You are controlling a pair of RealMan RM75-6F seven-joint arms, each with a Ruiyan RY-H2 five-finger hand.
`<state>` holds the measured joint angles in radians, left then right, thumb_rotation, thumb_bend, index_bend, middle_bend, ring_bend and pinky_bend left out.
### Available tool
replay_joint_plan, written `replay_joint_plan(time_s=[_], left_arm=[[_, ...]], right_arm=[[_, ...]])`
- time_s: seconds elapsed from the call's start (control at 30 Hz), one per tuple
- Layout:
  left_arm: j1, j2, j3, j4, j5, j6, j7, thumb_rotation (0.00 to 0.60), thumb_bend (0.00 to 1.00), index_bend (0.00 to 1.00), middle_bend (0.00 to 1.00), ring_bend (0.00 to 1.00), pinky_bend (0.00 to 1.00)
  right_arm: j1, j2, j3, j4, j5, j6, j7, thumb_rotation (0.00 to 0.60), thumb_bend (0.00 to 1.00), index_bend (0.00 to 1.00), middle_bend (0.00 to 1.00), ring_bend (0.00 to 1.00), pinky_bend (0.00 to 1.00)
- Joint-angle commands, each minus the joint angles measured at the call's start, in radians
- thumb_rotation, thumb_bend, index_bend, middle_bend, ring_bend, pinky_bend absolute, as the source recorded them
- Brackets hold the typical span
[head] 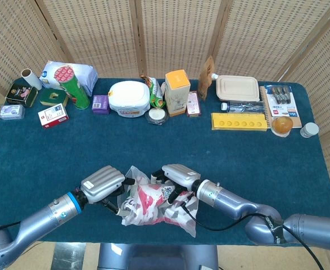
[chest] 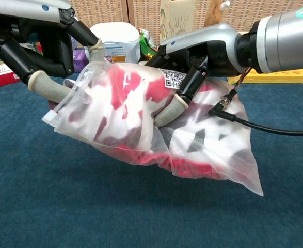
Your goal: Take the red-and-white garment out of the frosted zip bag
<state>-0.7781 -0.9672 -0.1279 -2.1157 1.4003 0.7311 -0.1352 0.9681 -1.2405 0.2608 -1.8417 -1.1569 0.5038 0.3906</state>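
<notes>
The frosted zip bag (chest: 213,150) hangs just above the blue tablecloth, near the front edge, with the red-and-white garment (chest: 125,85) bunched inside it. My right hand (chest: 203,49) grips the bag from above at its middle, fingers (chest: 169,106) pressed into the plastic by the QR label. My left hand (chest: 43,51) reaches into the bag's crumpled left end, its fingers past the zip strip. In the head view the bag (head: 153,207) sits between the left hand (head: 103,181) and the right hand (head: 176,173). The zip is open.
Along the table's back stand a green can (head: 77,90), a white tub (head: 129,97), an orange-topped carton (head: 177,91), a beige lunch box (head: 237,88) and a yellow tray (head: 239,121). A black cable (chest: 265,124) trails from my right wrist over the bag.
</notes>
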Motion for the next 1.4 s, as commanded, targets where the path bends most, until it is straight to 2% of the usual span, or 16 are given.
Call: replay_joint_plan(time_s=[0.03,0.27,0.47,0.57,0.6,0.7,0.83,1.1,1.4], left_arm=[[-0.012,-0.008,0.002,0.000,-0.012,-0.017,-0.007,0.425,0.20,0.49,1.00,1.00,0.98],[-0.023,-0.025,0.010,0.002,-0.020,-0.016,0.040,0.433,0.41,0.49,1.00,1.00,0.98],[-0.023,-0.043,0.020,0.006,-0.040,-0.002,0.083,0.456,0.58,0.57,1.00,1.00,1.00],[-0.022,-0.045,0.023,0.011,-0.048,0.005,0.098,0.525,0.62,0.60,1.00,1.00,1.00],[-0.020,-0.046,0.024,0.013,-0.051,0.009,0.103,0.566,0.64,0.61,1.00,1.00,1.00],[-0.011,-0.045,0.032,0.027,-0.058,0.024,0.118,0.600,0.67,0.63,1.00,1.00,1.00],[0.000,-0.044,0.035,0.042,-0.057,0.046,0.126,0.600,0.70,0.66,1.00,1.00,1.00],[0.015,-0.074,0.029,0.082,-0.067,0.087,0.129,0.600,0.71,0.69,1.00,1.00,1.00],[0.034,-0.103,0.025,0.116,-0.063,0.124,0.100,0.600,0.69,0.69,1.00,1.00,1.00]], right_arm=[[0.000,0.000,0.001,0.000,0.007,0.004,-0.001,0.586,0.27,0.85,0.84,1.00,1.00],[-0.008,0.001,0.011,0.004,0.019,0.014,0.020,0.585,0.27,0.84,0.84,1.00,1.00],[-0.022,0.001,0.022,0.022,0.029,0.029,0.047,0.584,0.28,0.84,0.84,1.00,1.00],[-0.031,0.003,0.028,0.029,0.032,0.039,0.061,0.582,0.28,0.84,0.84,1.00,1.00],[-0.034,0.005,0.028,0.033,0.033,0.041,0.063,0.583,0.28,0.84,0.84,1.00,1.00],[-0.048,0.009,0.032,0.044,0.047,0.046,0.086,0.584,0.29,0.83,0.84,1.00,1.00],[-0.059,0.010,0.031,0.054,0.051,0.045,0.101,0.583,0.29,0.83,0.84,1.00,1.00],[-0.071,0.006,0.037,0.054,0.040,0.053,0.113,0.587,0.29,0.83,0.84,1.00,1.00],[-0.080,0.003,0.009,0.060,0.046,0.061,0.071,0.583,0.30,0.83,0.84,1.00,1.00]])
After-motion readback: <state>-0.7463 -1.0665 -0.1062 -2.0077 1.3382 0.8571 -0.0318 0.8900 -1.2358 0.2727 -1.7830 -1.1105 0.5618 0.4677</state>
